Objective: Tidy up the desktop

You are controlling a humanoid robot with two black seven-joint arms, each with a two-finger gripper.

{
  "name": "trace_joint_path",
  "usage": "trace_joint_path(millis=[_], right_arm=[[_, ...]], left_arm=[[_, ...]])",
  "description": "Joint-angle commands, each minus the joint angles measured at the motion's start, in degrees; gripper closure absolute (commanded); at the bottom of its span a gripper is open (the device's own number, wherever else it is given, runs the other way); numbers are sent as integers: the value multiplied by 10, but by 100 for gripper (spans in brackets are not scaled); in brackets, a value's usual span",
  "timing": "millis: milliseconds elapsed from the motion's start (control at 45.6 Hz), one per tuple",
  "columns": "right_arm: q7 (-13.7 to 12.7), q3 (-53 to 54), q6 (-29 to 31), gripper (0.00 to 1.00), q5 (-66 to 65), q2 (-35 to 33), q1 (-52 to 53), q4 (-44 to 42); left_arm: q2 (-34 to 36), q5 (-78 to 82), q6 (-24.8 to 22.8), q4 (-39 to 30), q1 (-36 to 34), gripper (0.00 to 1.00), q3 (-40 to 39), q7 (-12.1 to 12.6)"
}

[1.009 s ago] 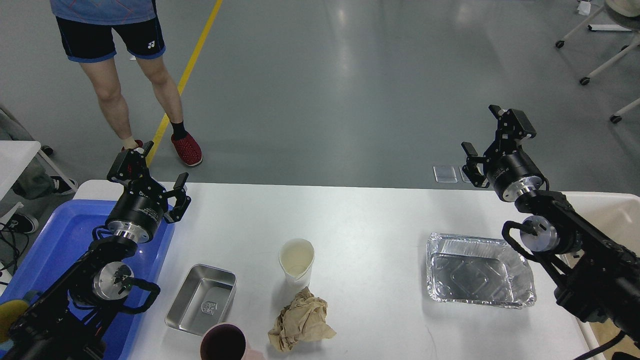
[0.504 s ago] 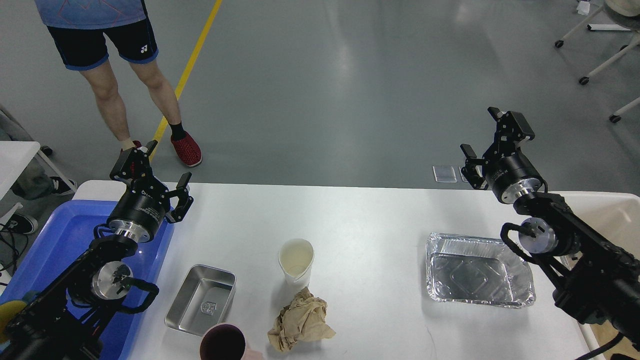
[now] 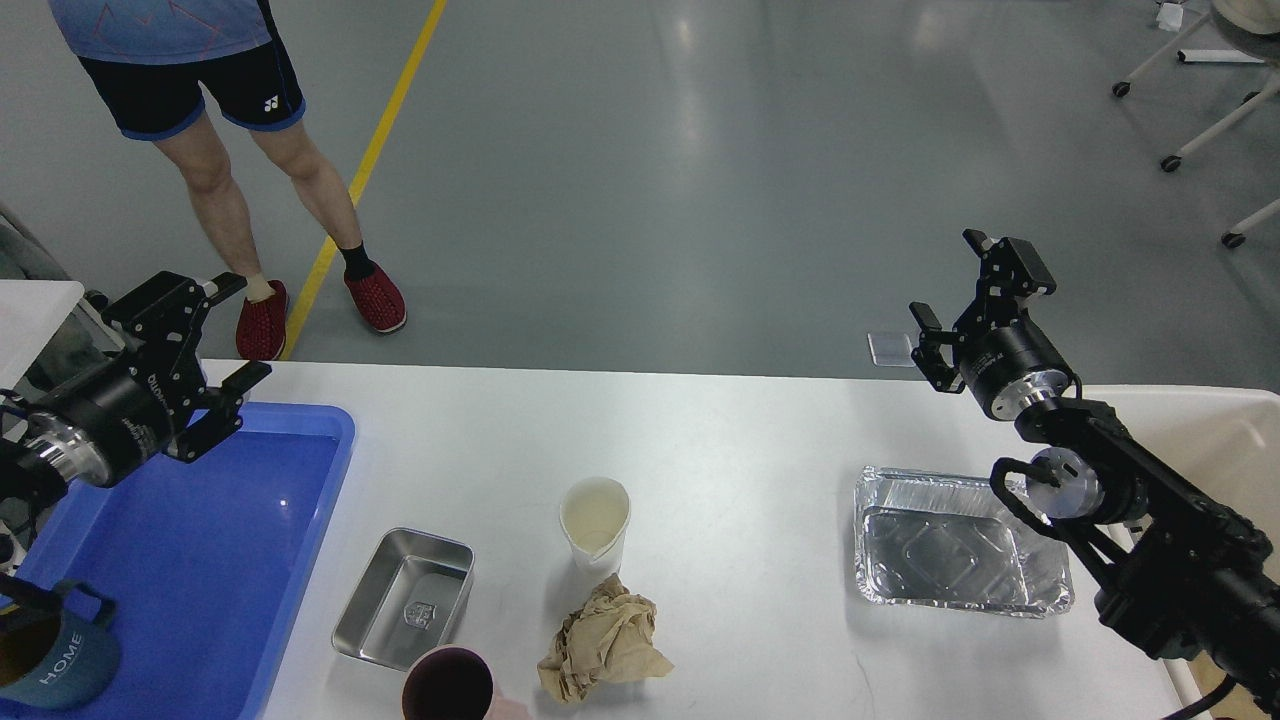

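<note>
Desktop [image 3: 740, 440], three cups, three trays, one paper wad [image 3: 603, 640]

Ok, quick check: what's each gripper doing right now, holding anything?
Left gripper: open, empty, above the blue tray.
Right gripper: open, empty, raised past the desktop's far edge.

— Where does the desktop [image 3: 720, 440] lie?
— Under the blue tray [image 3: 180, 560], reaching past its right side.
— And its look?
— Large, smooth, white, lying flat, with a rounded far corner by the tray, far wider than it.
</note>
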Motion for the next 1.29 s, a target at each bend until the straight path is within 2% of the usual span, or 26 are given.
trace_joint_path(millis=[0,219,417,548,680,877,1184,1272], right_arm=[[0,0,0,0,-1,2,-1,1],[0,0,0,0,-2,2,-5,0],[0,1,0,0,-2,2,-6,-1],[0,0,0,0,-2,3,-8,-1],[0,1,0,0,-2,10,-6,-3],[0,1,0,0,-2,12,-7,-4],[0,2,1,0,-2,12,-8,-4],[0,1,1,0,-2,13,-8,-4]], left_arm=[[99,-1,-7,-48,-3,4,39,35],[238,0,-24,-132,-2,4,83,52],[315,3,-27,-147,-1,4,137,70],[373,9,-57,-168,4,5,161,71],[418,9,-117,-171,7,5,164,71],[443,10,-131,-171,9,5,166,70],[432,20,-131,-171,23,5,165,71],[411,34,-131,-173,23,5,162,71]])
